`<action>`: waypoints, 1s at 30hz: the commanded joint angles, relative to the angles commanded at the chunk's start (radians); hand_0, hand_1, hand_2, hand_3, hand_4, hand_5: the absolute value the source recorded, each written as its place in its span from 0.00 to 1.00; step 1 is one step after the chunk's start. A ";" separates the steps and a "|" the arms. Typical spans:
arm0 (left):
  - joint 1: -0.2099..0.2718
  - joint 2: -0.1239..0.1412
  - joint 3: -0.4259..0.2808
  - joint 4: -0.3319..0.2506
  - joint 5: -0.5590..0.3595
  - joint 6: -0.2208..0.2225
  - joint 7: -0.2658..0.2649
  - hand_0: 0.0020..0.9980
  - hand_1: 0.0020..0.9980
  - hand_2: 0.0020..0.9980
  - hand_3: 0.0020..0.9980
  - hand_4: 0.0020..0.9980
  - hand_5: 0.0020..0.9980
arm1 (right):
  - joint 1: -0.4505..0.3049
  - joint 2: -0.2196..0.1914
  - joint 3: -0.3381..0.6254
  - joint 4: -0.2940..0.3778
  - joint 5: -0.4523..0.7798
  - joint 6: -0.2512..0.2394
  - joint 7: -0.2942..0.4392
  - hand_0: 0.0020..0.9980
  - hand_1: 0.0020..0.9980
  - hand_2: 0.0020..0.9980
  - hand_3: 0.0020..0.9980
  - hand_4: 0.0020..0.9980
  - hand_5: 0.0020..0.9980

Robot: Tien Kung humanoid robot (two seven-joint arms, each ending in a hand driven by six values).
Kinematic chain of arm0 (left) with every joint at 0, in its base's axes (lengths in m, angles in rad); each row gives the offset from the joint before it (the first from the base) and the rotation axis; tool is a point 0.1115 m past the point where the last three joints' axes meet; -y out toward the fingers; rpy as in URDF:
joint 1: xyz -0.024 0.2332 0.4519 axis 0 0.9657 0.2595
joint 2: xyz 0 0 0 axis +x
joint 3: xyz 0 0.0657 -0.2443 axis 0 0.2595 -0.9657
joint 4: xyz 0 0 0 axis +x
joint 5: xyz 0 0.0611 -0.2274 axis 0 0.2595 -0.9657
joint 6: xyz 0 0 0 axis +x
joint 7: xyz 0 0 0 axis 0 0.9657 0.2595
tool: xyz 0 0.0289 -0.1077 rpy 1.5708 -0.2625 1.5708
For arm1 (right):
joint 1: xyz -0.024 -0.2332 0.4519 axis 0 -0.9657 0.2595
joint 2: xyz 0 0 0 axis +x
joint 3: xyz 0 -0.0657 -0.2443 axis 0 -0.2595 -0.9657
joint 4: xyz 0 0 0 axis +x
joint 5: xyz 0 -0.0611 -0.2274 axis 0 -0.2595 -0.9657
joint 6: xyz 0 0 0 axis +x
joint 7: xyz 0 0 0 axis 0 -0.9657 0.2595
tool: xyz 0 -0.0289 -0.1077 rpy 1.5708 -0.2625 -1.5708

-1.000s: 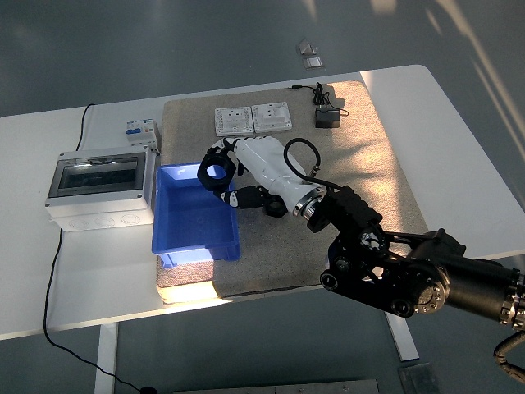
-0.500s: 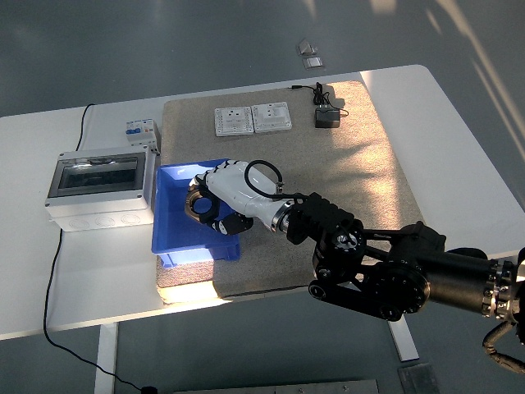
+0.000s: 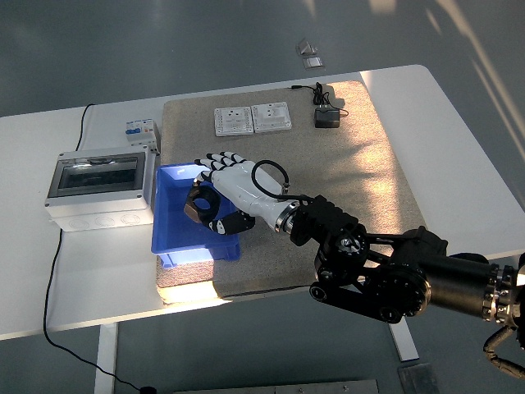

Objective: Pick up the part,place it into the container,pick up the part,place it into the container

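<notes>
A black ring-shaped part [image 3: 198, 204] is low inside the blue container [image 3: 168, 234] at the mat's left edge. My right hand [image 3: 212, 190], white with black finger joints, reaches in from the lower right and hovers over the container, right above the part. Its fingers [image 3: 215, 160] are spread out and no longer wrap the part; the thumb [image 3: 218, 223] stays beside it. Whether the part still touches the palm is unclear. My left hand is out of view.
Two white socket plates [image 3: 232, 121] [image 3: 272, 116] and a black adapter [image 3: 327, 119] with its cable lie at the back of the brown mat [image 3: 361, 172]. A white electrical box [image 3: 98, 190] and a small breaker [image 3: 141, 131] stand left of the container.
My right hand carried the black ring left and down from above the mat into the blue container, then spread its fingers open over it.
</notes>
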State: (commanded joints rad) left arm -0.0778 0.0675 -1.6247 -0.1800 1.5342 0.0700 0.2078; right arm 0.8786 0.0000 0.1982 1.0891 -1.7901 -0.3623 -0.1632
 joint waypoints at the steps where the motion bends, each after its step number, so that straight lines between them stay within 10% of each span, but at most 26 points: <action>1: 0.000 0.000 -0.001 0.000 0.000 0.000 0.000 0.72 0.71 0.75 0.75 0.75 0.89 | -0.001 0.000 0.000 0.001 0.004 0.000 0.003 1.00 1.00 1.00 0.96 0.66 0.33; 30: -0.002 0.001 0.000 0.000 0.007 0.001 0.002 0.71 0.71 0.74 0.70 0.70 0.86 | -0.004 0.000 -0.014 -0.009 0.059 0.028 -0.043 1.00 1.00 1.00 1.00 0.78 0.39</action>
State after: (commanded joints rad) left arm -0.0796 0.0688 -1.6246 -0.1800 1.5408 0.0711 0.2097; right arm 0.8744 0.0000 0.1838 1.0799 -1.7316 -0.3340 -0.2064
